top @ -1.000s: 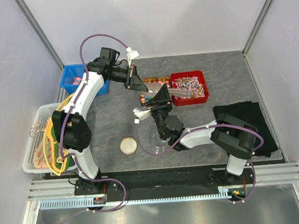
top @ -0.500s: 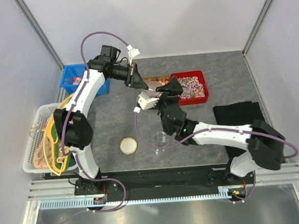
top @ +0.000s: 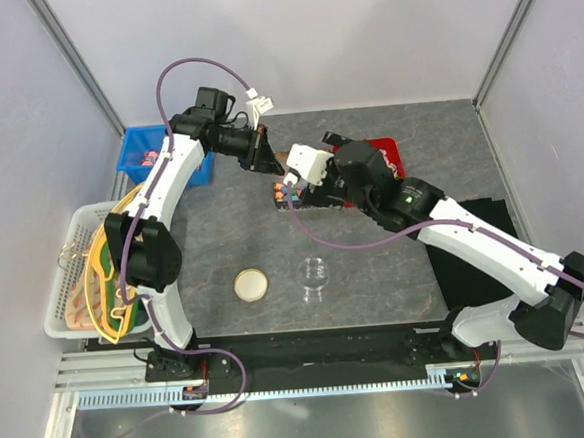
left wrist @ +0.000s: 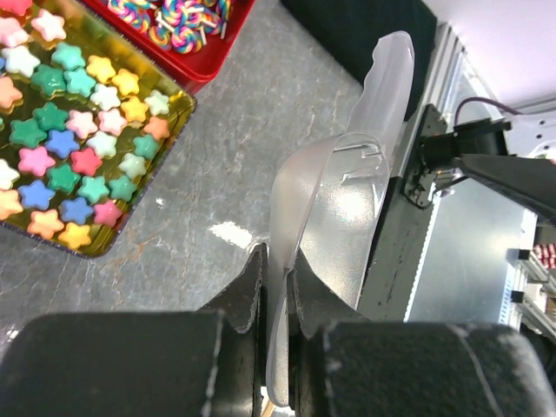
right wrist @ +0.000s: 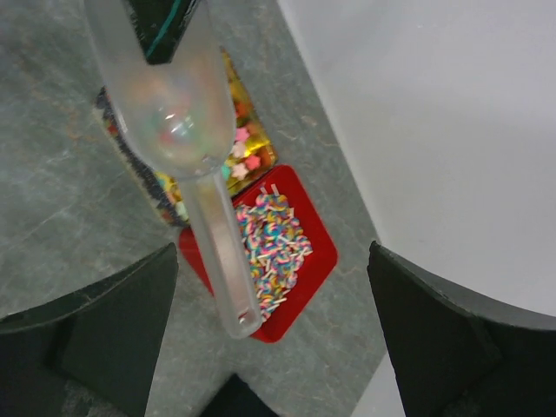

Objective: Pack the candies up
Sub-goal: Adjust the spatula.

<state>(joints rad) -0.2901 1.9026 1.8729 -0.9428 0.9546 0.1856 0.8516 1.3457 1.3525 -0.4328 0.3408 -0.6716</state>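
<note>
The candies (left wrist: 69, 130) are small star-shaped sweets in mixed colours, lying in a gold tray (left wrist: 178, 117). They also show in the right wrist view (right wrist: 246, 149) and, partly hidden by the right arm, from above (top: 288, 191). My left gripper (left wrist: 278, 287) is shut on the rim of a translucent plastic scoop (left wrist: 334, 200), held above the table beside the tray (top: 265, 153). In the right wrist view the scoop (right wrist: 174, 104) hangs with its handle pointing down. My right gripper (right wrist: 273, 248) is wide open above the red bin, holding nothing (top: 320, 167).
A red bin (right wrist: 317, 261) of swirled wrapped sweets sits next to the tray. A blue bin (top: 147, 154) stands back left and a white basket (top: 62, 295) at the left edge. A clear round cup (top: 313, 275) and its lid (top: 250, 284) lie near the front. Black cloth (top: 473, 231) lies right.
The right arm has swung from beside the clear cup back over the tray and red bin, and its jaws have widened. The left arm has kept still with the scoop.
</note>
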